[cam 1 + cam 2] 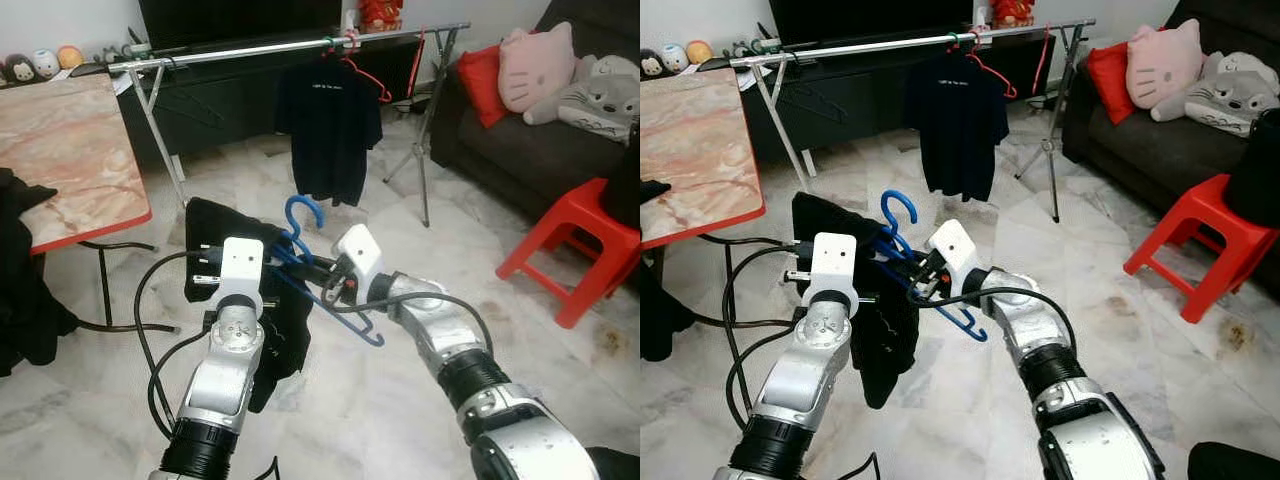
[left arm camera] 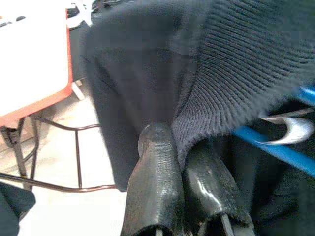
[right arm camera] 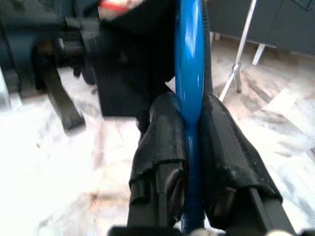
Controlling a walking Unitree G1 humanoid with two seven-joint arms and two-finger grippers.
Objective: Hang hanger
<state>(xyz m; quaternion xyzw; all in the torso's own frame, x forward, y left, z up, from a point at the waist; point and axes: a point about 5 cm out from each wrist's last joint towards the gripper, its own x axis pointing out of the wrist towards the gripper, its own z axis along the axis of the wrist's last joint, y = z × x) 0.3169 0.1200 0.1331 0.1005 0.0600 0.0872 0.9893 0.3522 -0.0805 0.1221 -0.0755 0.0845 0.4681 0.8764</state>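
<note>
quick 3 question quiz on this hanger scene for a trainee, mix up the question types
1. True or false: the right gripper is shut on the blue hanger.
2. What does the left gripper pinch: A) black garment, B) red stool, C) a cable?
3. Fill in: a black T-shirt already hangs from the metal ____.

Key: 1 true, its fingers clamp the blue bar. 2 A. 3 rail.
</note>
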